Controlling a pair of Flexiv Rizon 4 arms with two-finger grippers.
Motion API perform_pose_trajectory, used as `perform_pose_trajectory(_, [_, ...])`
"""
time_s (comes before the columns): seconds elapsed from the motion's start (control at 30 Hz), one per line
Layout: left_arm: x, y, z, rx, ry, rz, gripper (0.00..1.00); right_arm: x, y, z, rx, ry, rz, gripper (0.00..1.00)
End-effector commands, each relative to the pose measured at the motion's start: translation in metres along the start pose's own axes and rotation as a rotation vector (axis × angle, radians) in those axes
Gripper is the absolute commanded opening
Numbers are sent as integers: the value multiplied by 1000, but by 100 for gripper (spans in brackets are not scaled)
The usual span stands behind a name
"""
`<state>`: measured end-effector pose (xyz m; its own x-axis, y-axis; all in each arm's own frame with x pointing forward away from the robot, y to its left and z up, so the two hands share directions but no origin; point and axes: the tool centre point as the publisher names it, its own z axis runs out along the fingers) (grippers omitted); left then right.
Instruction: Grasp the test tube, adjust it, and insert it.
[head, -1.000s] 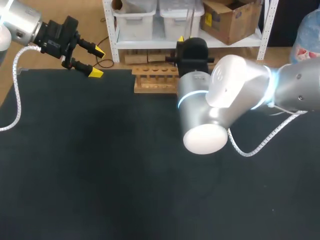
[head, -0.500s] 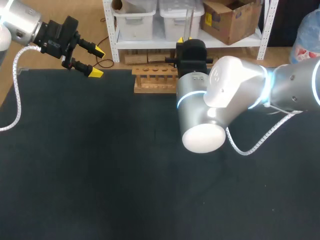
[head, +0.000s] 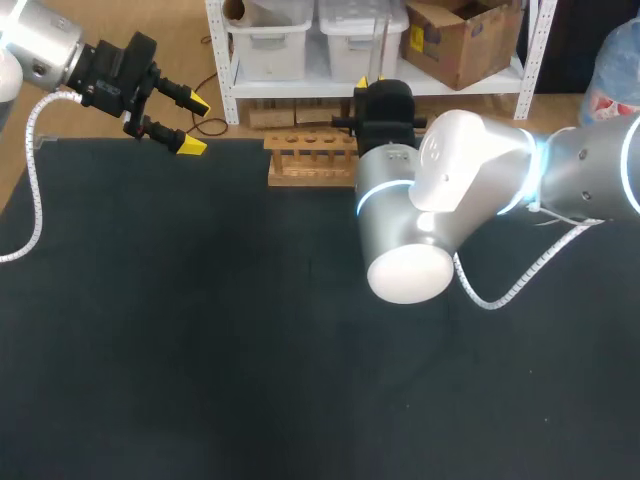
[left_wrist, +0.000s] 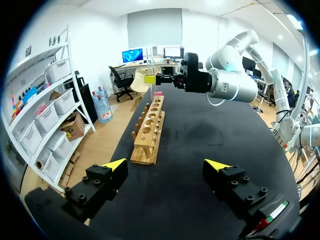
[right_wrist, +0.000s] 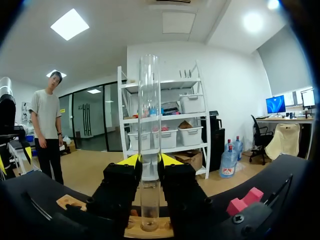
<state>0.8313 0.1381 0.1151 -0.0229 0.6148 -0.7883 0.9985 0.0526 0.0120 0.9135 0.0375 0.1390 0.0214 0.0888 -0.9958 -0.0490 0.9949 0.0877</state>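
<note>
Clamping the upright test tube (right_wrist: 149, 125) by the rack (head: 310, 160), right jaws, plain only from the wrist; left jaws wide

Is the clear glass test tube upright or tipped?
Upright: the clear glass test tube stands vertical, clamped in the right gripper.
</note>
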Motion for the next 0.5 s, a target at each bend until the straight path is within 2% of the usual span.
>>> perform_pose_trajectory(0.03, [0, 0, 0, -2, 0, 1, 100, 3, -3, 2, -131, -2, 2, 0])
perform_pose_trajectory(0.5, [0, 0, 0, -2, 0, 1, 100, 19, 0, 1, -130, 20, 20, 0])
